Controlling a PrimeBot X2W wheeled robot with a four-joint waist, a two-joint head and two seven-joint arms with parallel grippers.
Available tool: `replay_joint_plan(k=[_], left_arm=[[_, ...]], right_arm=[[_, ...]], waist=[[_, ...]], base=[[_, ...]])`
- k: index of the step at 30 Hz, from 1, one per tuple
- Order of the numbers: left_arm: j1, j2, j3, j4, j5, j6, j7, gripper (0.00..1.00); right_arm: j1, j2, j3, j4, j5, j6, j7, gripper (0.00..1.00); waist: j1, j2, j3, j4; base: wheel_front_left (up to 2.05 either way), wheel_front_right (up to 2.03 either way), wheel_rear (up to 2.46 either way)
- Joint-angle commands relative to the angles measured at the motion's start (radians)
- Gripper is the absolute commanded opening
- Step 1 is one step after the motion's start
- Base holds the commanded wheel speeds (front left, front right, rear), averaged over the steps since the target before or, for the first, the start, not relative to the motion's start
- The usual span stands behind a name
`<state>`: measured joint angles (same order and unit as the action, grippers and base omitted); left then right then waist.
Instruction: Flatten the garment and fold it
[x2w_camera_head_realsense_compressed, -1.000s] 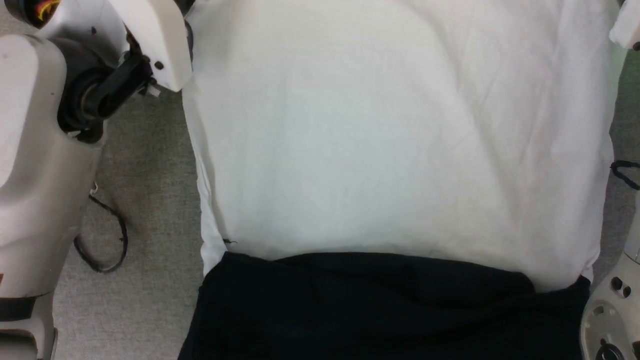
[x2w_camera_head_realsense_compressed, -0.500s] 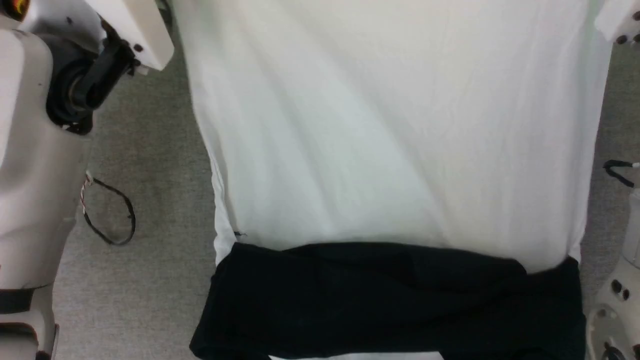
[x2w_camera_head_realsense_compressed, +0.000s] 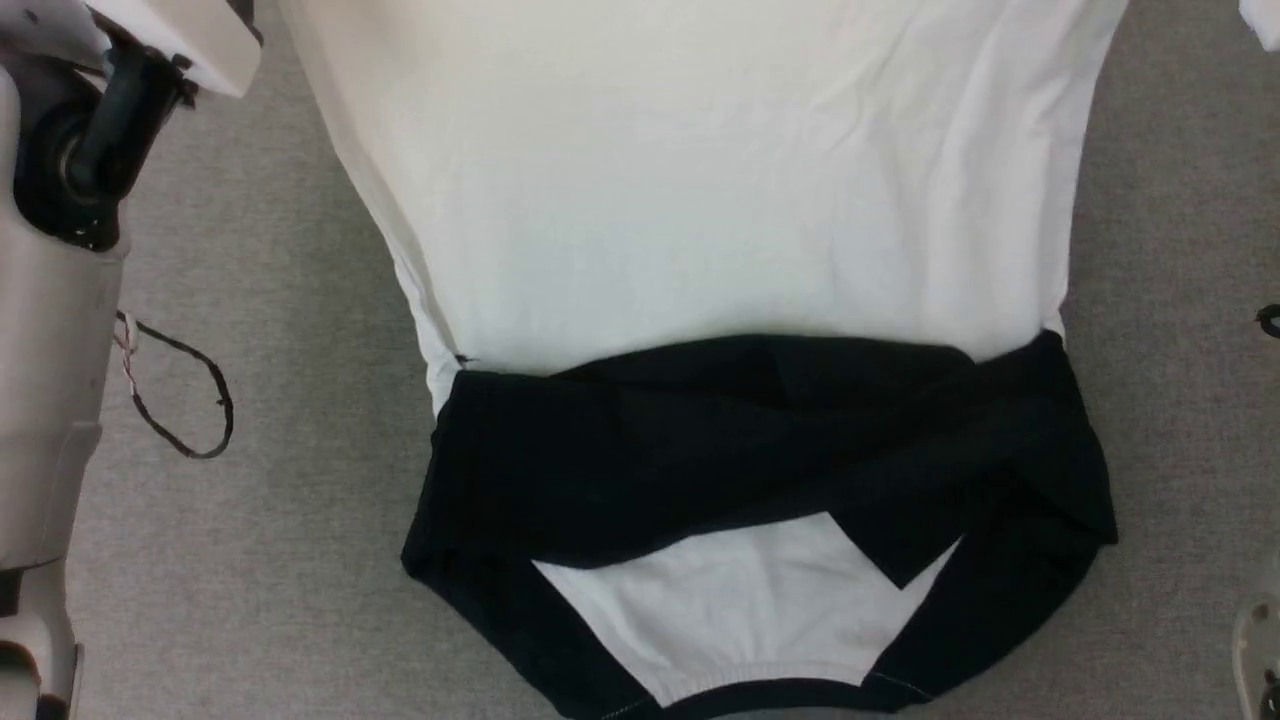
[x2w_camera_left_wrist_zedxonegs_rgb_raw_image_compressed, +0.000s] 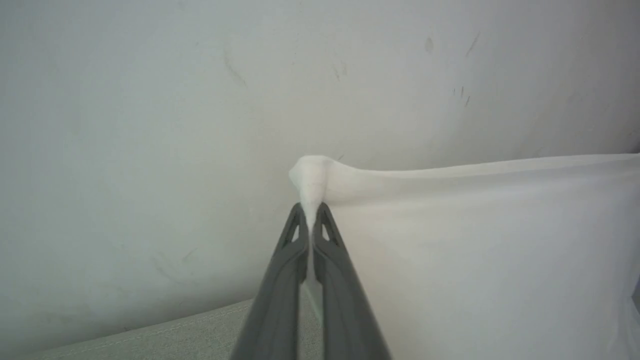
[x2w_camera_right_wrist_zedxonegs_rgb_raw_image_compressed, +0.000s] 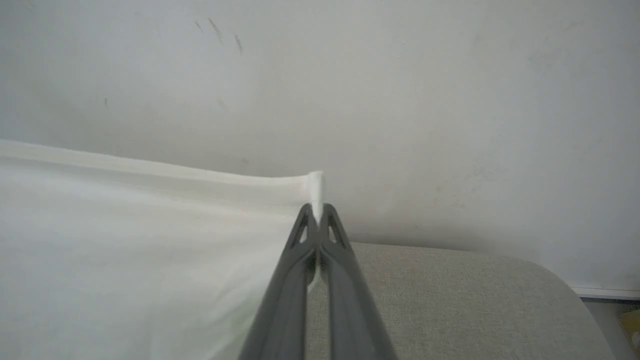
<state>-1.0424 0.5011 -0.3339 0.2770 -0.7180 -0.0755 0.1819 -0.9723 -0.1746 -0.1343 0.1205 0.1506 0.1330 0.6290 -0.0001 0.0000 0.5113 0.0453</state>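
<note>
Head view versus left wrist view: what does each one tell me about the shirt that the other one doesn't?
Head view: the soft white T-shirt with black sleeves across its width, the sleeves folded over each other near the black collar, on a grey woven surface, a thin black cable loop beside it. Left wrist view: the left claw shut on a pinched white edge, a pale scuffed wall behind. Both: the shirt's white body and the grey surface.

White garment (x2w_camera_head_realsense_compressed: 700, 200) lifted taut, black sleeves folded across front.
</note>
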Motion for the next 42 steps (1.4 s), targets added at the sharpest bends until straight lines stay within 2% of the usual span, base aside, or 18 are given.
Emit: replay_joint_plan(k=[1, 7, 12, 17, 24, 28, 32, 37, 42], left_arm=[[0.017, 0.014, 0.007, 0.002, 0.014, -0.007, -0.017, 0.00], [0.159, 0.046, -0.042, -0.080, 0.018, -0.038, -0.089, 0.00], [0.358, 0.094, -0.073, -0.215, 0.031, -0.040, -0.155, 0.00], [0.569, 0.136, -0.081, -0.353, 0.051, 0.009, -0.205, 0.00], [0.844, 0.192, -0.117, -0.522, 0.076, 0.087, -0.212, 0.00], [0.949, 0.199, -0.137, -0.583, 0.065, 0.120, -0.205, 0.00], [1.050, 0.199, -0.149, -0.627, 0.044, 0.155, -0.208, 0.00], [1.147, 0.190, -0.177, -0.621, 0.050, 0.187, -0.232, 0.00], [1.179, 0.143, -0.213, -0.543, 0.045, 0.185, -0.263, 0.00]], right_arm=[[0.016, -0.017, -0.005, 0.004, 0.008, -0.002, -0.011, 0.00], [0.137, -0.053, 0.018, -0.042, 0.073, -0.002, -0.037, 0.00], [0.305, -0.073, 0.022, -0.132, 0.143, -0.002, -0.028, 0.00], [0.504, -0.063, -0.008, -0.251, 0.204, -0.002, -0.018, 0.00], [0.818, 0.013, -0.081, -0.410, 0.268, -0.002, -0.008, 0.00], [0.971, 0.064, -0.105, -0.469, 0.289, -0.002, -0.014, 0.00], [1.108, 0.103, -0.101, -0.495, 0.311, -0.002, -0.022, 0.00], [1.228, 0.118, -0.075, -0.484, 0.305, -0.002, -0.049, 0.00], [1.260, 0.121, -0.037, -0.423, 0.265, -0.002, -0.094, 0.00]], waist=[[0.0001, 0.0000, -0.035, 0.019], [0.0001, 0.0000, -0.104, 0.036], [0.0001, 0.0000, -0.164, 0.043], [0.0001, 0.0000, -0.220, 0.048], [0.0001, 0.0000, -0.285, 0.059], [0.0001, 0.0000, -0.309, 0.066], [0.0001, 0.0000, -0.325, 0.065], [0.0001, 0.0000, -0.341, 0.054], [0.0001, 0.0000, -0.359, 0.042]], base=[[0.00, 0.00, 0.00], [0.00, 0.00, 0.00], [0.00, 0.00, 0.00], [0.00, 0.00, 0.00], [0.00, 0.00, 0.00], [0.00, 0.00, 0.00], [0.00, 0.00, 0.00], [0.00, 0.00, 0.00], [0.00, 0.00, 0.00]])
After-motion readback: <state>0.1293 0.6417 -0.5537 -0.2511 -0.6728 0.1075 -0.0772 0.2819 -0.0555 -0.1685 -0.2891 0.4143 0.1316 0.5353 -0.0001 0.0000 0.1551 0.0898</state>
